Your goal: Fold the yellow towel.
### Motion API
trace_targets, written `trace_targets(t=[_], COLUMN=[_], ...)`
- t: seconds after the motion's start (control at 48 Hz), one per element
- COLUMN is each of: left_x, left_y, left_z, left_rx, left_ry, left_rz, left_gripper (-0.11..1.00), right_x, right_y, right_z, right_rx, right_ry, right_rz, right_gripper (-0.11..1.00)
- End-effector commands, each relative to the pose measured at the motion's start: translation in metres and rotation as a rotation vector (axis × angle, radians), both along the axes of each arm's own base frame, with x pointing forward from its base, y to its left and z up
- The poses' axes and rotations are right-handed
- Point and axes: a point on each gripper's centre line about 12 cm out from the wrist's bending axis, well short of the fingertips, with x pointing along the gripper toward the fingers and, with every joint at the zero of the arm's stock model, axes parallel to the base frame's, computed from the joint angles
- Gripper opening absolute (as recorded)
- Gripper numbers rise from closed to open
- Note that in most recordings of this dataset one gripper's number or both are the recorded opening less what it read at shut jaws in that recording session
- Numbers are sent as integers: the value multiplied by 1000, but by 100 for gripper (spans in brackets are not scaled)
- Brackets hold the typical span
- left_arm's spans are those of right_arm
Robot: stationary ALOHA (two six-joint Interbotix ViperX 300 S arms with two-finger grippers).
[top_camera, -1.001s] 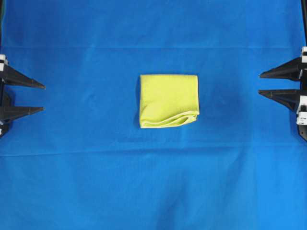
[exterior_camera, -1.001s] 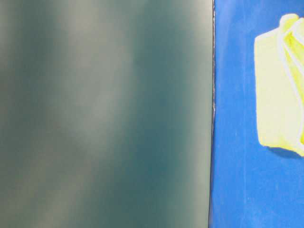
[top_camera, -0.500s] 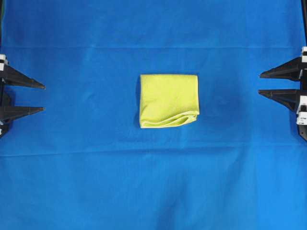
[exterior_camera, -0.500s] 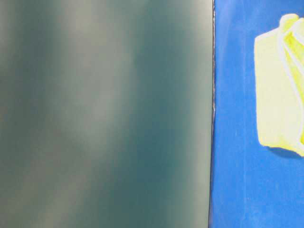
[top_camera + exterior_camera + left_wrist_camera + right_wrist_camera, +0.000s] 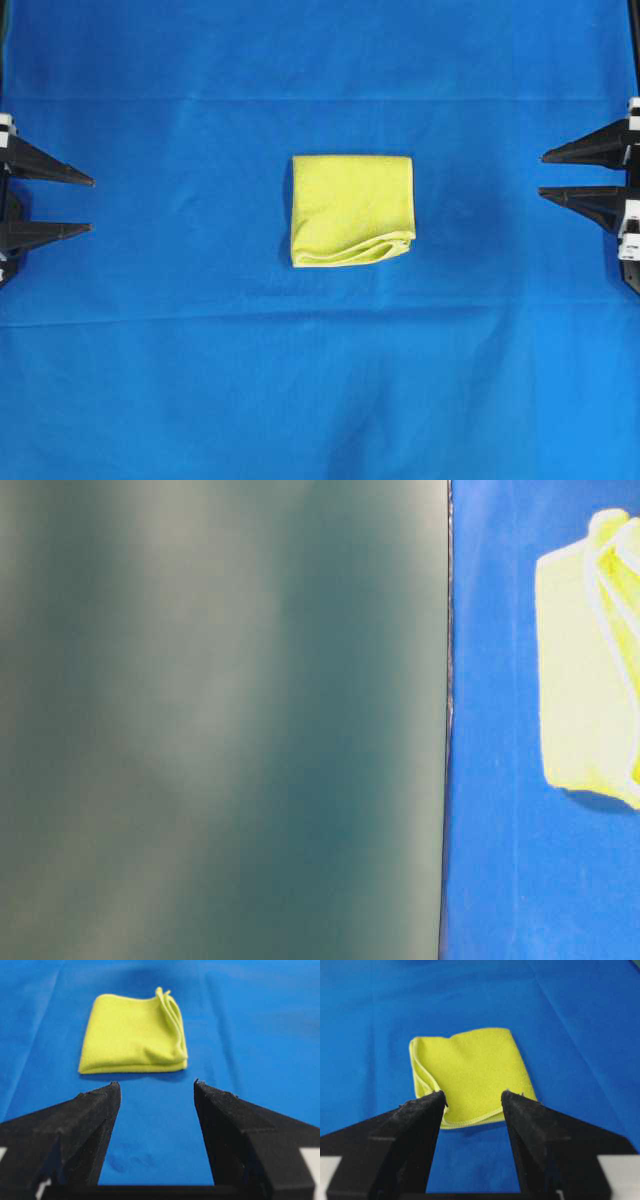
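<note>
Folded towel (image 5: 351, 210) at frame centre on blue cloth (image 5: 320, 380), left gripper (image 5: 91, 204) at left edge, jaws apart, empty, right gripper (image 5: 541, 173) at right edge, jaws wide, empty, both well apart from towel

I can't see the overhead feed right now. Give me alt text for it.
A folded yellow towel lies mid-frame on the blue table cloth, its layered loose edges along the lower side. The left hand and right hand sit open at the frame's opposite edges, well clear of the towel.
</note>
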Motion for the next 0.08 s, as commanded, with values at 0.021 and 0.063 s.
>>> trace_targets(t=[0.021, 0.063], left_x=[1, 1], left_y=[0, 0], left_z=[5, 6], left_rx=[-3, -3], left_ry=[-11, -14], left_rz=[4, 4], left_gripper=[58, 58], right_x=[3, 3], right_y=[0, 0], right_z=[4, 4], right_rx=[1, 1], right_ry=[-9, -9], right_rz=[1, 1], right_gripper=[55, 55])
